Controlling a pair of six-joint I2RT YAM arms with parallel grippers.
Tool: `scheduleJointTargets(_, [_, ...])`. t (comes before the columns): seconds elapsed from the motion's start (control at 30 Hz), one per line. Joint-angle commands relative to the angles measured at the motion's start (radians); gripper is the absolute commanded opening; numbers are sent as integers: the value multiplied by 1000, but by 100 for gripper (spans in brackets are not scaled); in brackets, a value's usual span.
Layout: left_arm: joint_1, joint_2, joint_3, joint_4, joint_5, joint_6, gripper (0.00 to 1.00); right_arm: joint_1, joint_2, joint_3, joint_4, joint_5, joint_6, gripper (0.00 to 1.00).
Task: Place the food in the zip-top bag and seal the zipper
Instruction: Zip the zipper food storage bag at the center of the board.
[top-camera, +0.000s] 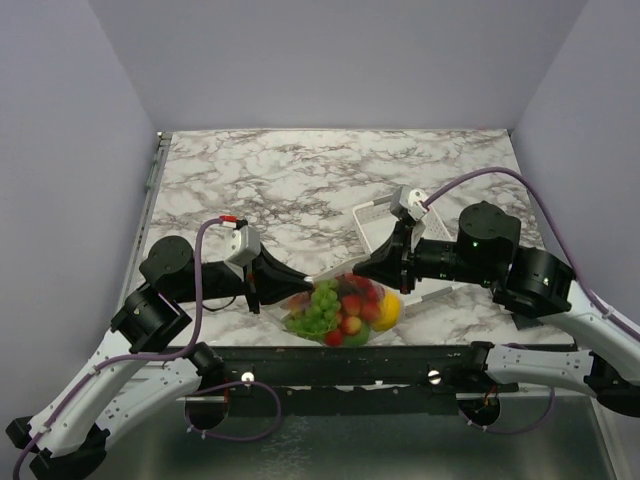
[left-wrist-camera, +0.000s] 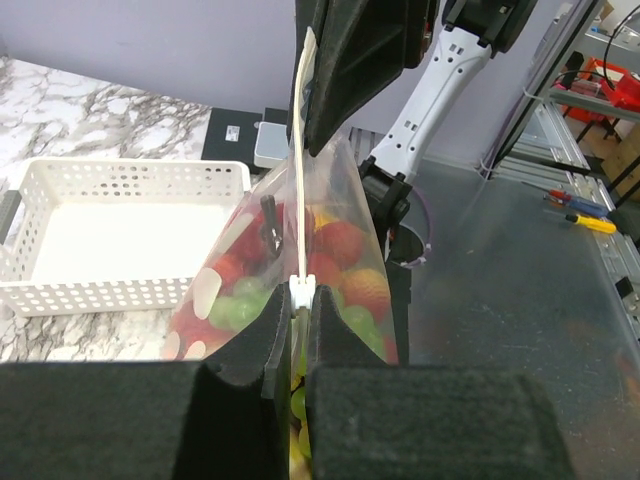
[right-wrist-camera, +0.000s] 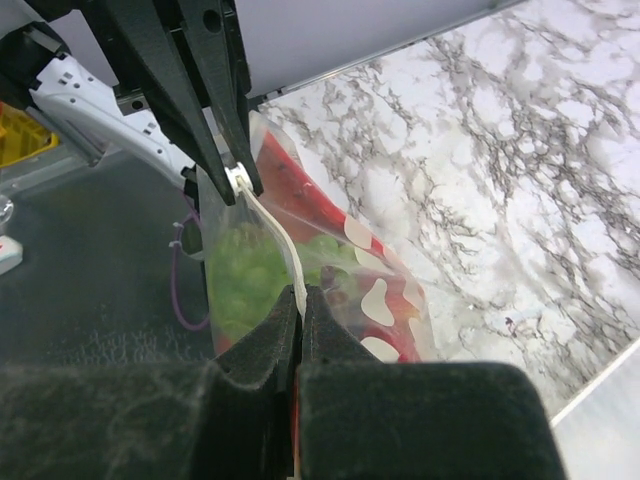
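Right now both of my pincers are pinched on the same thing. My left pincer (top-camera: 300, 283) is closed down tight on the left end of the zipper (top-camera: 330, 277). My right pincer (top-camera: 358, 270) is shut on the right end of it. The fingertips of the two point at each other with only a short stretch of strip between them.

From my left wrist, the whitish strip climbs as one thin line from my own fingertips up to the other pincer. A small white tab (left-wrist-camera: 303, 290) on it sits right at the tips of my left fingers. From my right wrist, the strip bows a little on its way across.

The zip-top bag (top-camera: 345, 315) hangs below the strip, at the near edge of the desk (top-camera: 300, 180), about midway between my two arms. I cannot tell whether its bottom rests on the marble. The food (top-camera: 345, 310) is inside the bag: green grapes (top-camera: 322, 303) crowd the left side, round red and yellow fruits sit in the middle, and a yellow pepper (top-camera: 388, 310) bulges at the right. White dots show on the clear plastic.

A white basket (top-camera: 375, 215) stands on the desk just beyond my right pincer, on the far side of the bag and apart from it.
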Motion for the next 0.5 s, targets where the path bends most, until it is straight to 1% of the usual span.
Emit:
scheduleJointTargets(0.0, [1, -29, 3, -29, -21, 8, 0, -1, -54, -15, -42, 138, 4, 1])
scheduleJointTargets(0.27, [0, -42, 16, -86, -53, 47, 0, -1, -100, -49, -69, 242, 11, 1])
scheduleJointTargets(0.3, [0, -46, 17, -94, -59, 52, 0, -1, -104, -53, -72, 274, 12, 1])
scheduleJointTargets(0.47, [1, -64, 24, -140, -91, 75, 0, -1, -106, -70, -85, 338, 23, 1])
